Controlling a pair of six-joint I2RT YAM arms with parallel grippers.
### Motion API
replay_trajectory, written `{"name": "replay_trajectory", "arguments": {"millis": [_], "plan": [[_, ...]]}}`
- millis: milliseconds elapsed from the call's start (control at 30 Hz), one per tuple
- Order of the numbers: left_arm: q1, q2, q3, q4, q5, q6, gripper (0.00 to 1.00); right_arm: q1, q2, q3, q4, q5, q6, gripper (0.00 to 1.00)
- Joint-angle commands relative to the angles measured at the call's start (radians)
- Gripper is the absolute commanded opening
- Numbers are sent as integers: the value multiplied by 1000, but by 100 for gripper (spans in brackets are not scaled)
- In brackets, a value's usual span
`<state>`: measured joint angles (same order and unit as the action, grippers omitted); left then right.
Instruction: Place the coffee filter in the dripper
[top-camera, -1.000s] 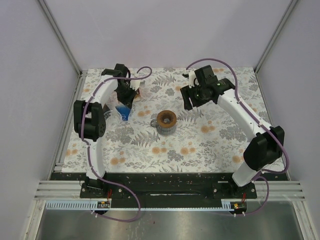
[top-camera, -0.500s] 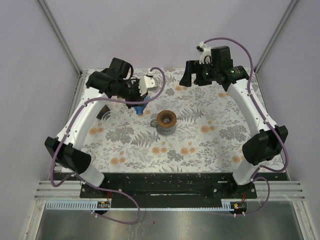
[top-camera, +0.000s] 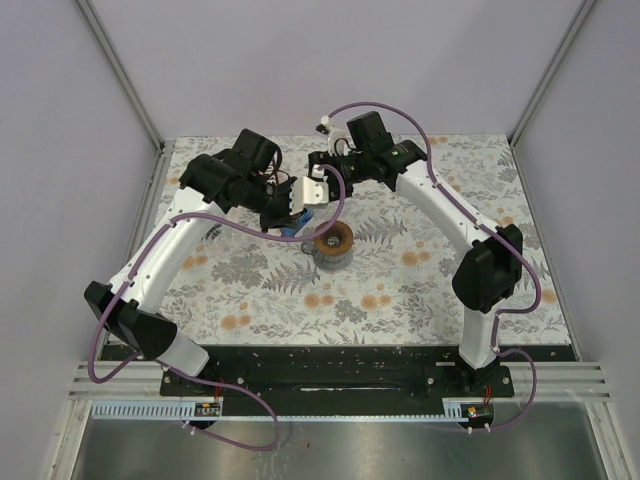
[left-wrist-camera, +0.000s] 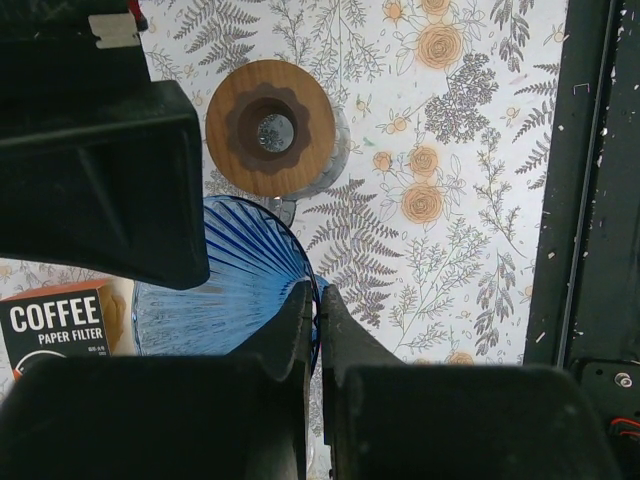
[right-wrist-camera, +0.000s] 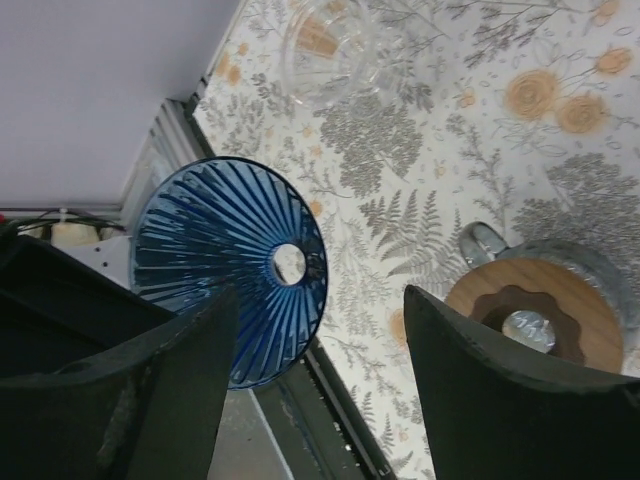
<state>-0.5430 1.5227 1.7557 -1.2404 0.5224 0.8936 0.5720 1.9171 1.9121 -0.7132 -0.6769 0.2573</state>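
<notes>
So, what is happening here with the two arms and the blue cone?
The left end effector is shut on the rim of the blue dripper, holding it up near the glass cup with the wooden collar. The right end effector is open beside it, holding nothing. The coffee filter box lies on the table; no filter is in the dripper yet.

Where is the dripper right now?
The blue dripper is pinched by its rim in the left gripper, just left of the wood-collared cup at mid-table in the top view, with the open right gripper just beyond it.
</notes>
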Motion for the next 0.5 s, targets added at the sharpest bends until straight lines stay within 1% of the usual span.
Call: {"name": "replay_trajectory", "arguments": {"millis": [0, 33, 167, 233, 400, 467], "plan": [[-9, 1, 39, 22, 19, 33, 0, -1, 3, -16, 53, -114, 49, 66], [-14, 1, 39, 22, 22, 34, 0, 2, 5, -22, 67, -134, 57, 60], [-20, 2, 44, 27, 16, 30, 0, 26, 10, -16, 96, -158, 72, 51], [-21, 1, 50, 29, 21, 30, 0, 28, 17, -18, 93, -162, 79, 49], [-21, 4, 60, 36, 18, 33, 0, 29, 49, -7, 80, -179, 89, 50], [-23, 5, 62, 39, 18, 31, 0, 35, 51, -5, 78, -193, 91, 45]]}}
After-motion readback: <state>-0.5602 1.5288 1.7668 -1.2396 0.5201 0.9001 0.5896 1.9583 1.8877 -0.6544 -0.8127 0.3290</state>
